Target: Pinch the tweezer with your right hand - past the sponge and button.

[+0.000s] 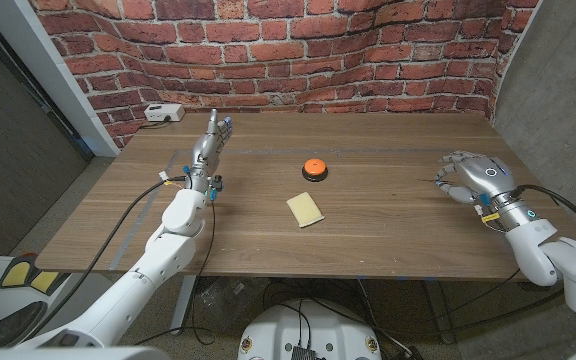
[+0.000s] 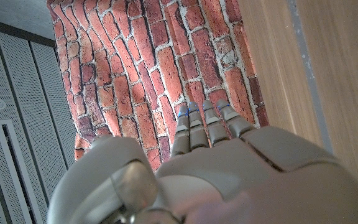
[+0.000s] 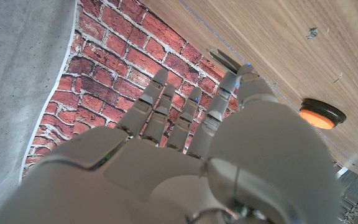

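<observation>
The right hand [image 1: 465,176] hovers over the right part of the wooden table [image 1: 388,235], its fingers [image 3: 166,109] loosely curled but apart. In the right wrist view a thin metal piece, seemingly the tweezer [image 3: 227,59], lies at the tip of the thumb and the nearest finger; in the head view it is only a faint dark sliver [image 1: 436,181] by the fingertips. The view is too poor to say whether the tips already press on it, so I cannot tell if the pinch is made. The hand's placement fits the task sentence: the tweezer lies well to the right of the other two things, so the arm comes in from its own side and need not cross them. The orange button [image 1: 313,168] sits near the middle of the table, and the yellow sponge [image 1: 305,209] lies just in front of it, both well apart from the right hand. The left hand [image 1: 213,135] is held on its edge well above the left part of the table, fingers straight and together and pointing towards the brick wall [image 1: 268,50], holding nothing, probably parked there to stay out of the way. A small white box [image 1: 163,113] rests by the wall at the table's far left corner.
</observation>
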